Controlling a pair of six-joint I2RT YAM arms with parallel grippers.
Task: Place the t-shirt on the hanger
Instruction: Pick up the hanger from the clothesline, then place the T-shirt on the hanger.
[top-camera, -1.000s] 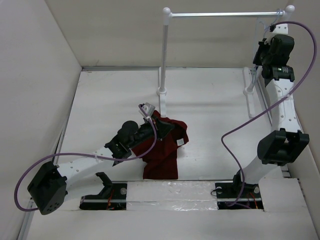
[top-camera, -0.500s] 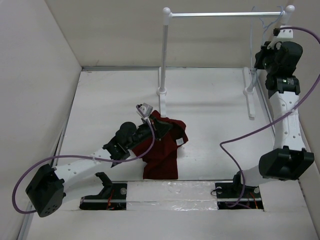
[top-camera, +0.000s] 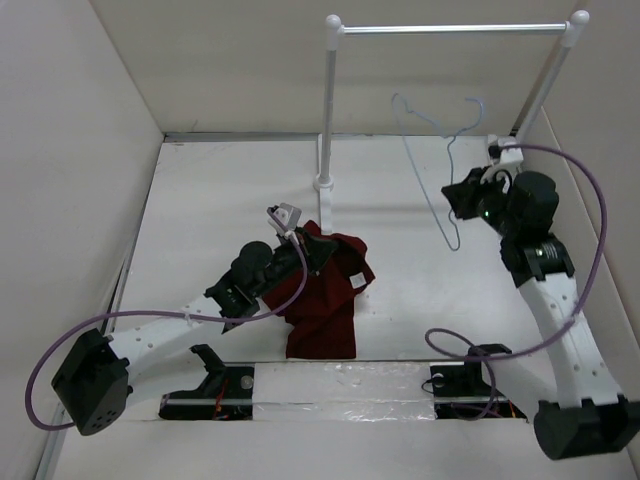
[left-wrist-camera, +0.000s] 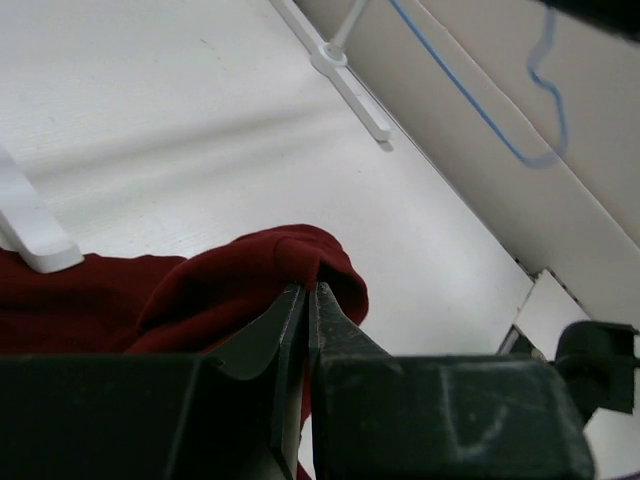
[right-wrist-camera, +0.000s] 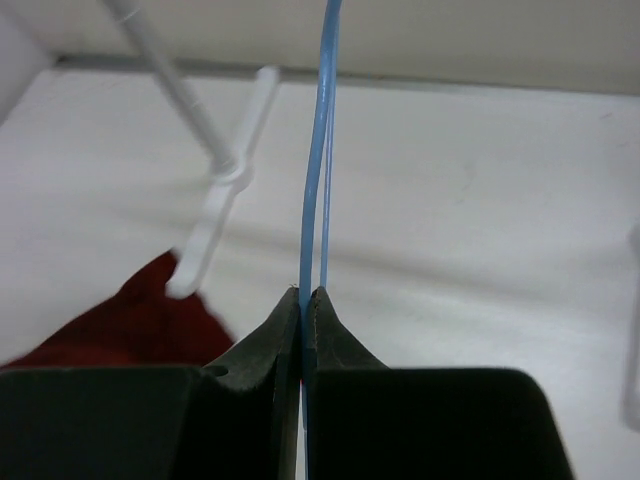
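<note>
The maroon t-shirt lies bunched on the table just in front of the rack's left post. My left gripper is shut on a raised fold of it, seen in the left wrist view at my fingertips. My right gripper is shut on the light-blue wire hanger and holds it in the air right of centre, below the rail. In the right wrist view the wire runs up from between my shut jaws. The hanger also shows in the left wrist view.
The tall white rack with a metal rail stands at the back; its left post and foot are just behind the shirt. Side walls close in left and right. The rack's foot shows in the right wrist view.
My right arm has swung down and left from the rail's right end, carrying the hanger off the rail to mid-air. My left gripper has kept hold of the shirt fold.
</note>
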